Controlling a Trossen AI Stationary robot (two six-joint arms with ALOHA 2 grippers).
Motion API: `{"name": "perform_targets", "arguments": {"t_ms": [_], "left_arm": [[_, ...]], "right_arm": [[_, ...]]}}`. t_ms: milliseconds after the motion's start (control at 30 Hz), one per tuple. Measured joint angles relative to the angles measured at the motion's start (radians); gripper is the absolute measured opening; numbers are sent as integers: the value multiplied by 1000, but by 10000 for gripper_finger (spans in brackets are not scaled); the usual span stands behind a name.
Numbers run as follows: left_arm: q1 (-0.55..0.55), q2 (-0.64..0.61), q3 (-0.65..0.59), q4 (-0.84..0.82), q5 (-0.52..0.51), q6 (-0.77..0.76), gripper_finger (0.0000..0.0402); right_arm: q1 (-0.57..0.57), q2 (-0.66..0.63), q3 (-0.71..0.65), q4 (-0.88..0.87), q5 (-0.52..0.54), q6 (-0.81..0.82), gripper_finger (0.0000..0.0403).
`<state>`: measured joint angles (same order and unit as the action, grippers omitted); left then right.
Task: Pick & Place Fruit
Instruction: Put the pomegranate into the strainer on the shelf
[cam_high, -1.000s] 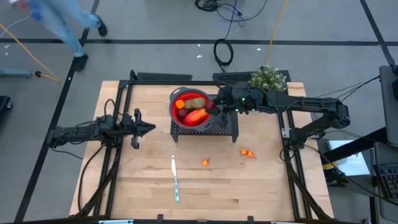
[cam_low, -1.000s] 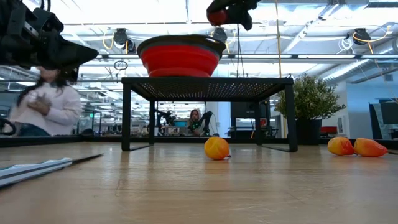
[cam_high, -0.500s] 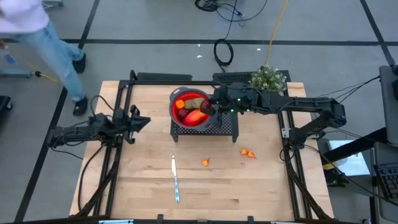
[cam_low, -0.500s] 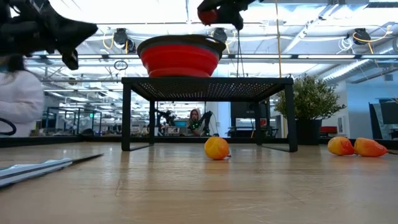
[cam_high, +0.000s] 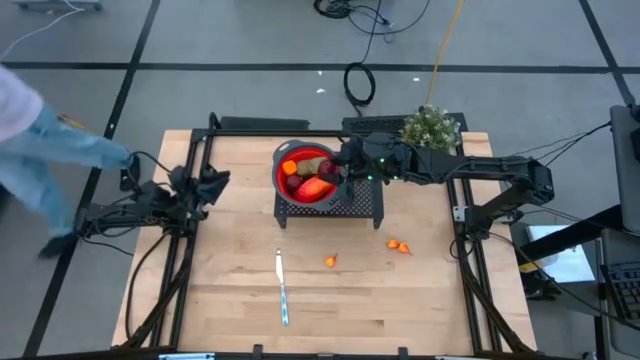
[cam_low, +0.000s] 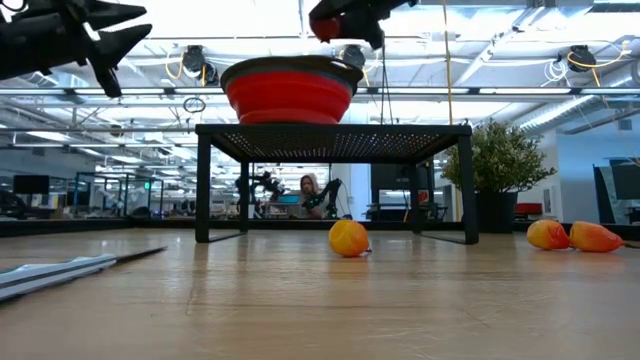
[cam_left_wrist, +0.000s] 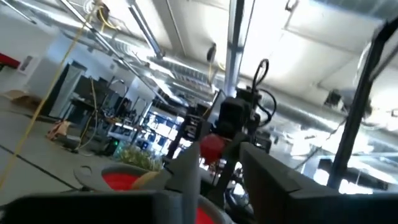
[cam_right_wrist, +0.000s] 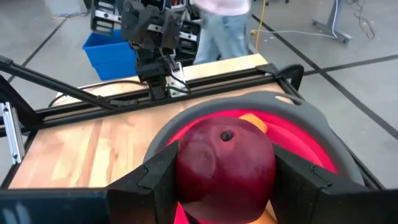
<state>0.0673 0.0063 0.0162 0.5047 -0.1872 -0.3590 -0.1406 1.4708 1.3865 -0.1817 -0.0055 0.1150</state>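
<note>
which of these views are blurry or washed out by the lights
Left wrist view: smeared by motion, ceiling lights blown out. High view: the person at the table's left is streaked. Low view: bright ceiling strips, near wooden tabletop soft. Right wrist view: the dark red round fruit is sharp.

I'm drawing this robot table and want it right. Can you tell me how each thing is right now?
Right end effector: shut on dark red fruit, over the bowl.
Left end effector: raised, empty.
Red bowl: on black stand, holding fruit.
Knife: flat on table.
Three orange fruits: loose on table.
</note>
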Motion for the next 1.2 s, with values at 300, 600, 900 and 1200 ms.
{"name": "perform_targets", "arguments": {"t_ms": [300, 600, 900, 1200], "left_arm": [[0, 74, 44, 53, -24, -61, 217], [0, 361, 229, 39, 23, 17, 228], [0, 643, 425, 19, 89, 144, 230], [0, 848, 631, -191, 110, 359, 230]], "right_arm": [[-3, 0, 0, 29, 1, -30, 186], [-3, 0, 0, 35, 1, -30, 187], [-2, 0, 0, 35, 1, -30, 189], [-2, 0, 0, 35, -55, 3, 190]]}}
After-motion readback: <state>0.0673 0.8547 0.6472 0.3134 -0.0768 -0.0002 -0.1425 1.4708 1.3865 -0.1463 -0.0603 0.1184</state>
